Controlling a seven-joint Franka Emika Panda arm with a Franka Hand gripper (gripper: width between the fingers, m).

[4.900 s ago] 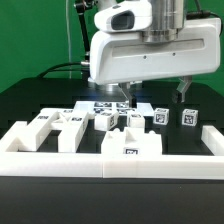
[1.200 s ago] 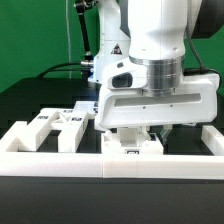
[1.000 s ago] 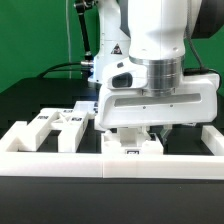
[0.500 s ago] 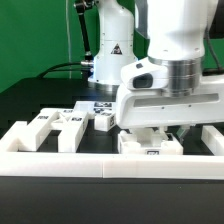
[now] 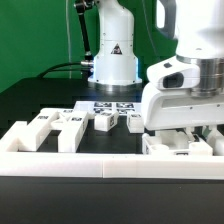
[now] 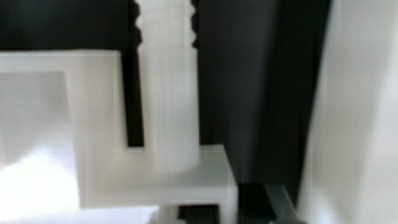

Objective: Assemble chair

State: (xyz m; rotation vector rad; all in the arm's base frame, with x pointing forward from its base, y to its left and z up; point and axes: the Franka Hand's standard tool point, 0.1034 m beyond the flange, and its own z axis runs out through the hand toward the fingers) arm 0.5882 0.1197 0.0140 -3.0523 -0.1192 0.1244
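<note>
Chair pieces point(image 5: 70, 127): tagged white blocks, loose in a row on the exterior view's left, behind the border wall point(image 5: 60, 162).
Chair panel point(image 5: 172, 149): right, lying against that wall, directly under my claw point(image 5: 184, 135).
Claw state: pinched closed; any grip on the panel, cannot tell.
</note>
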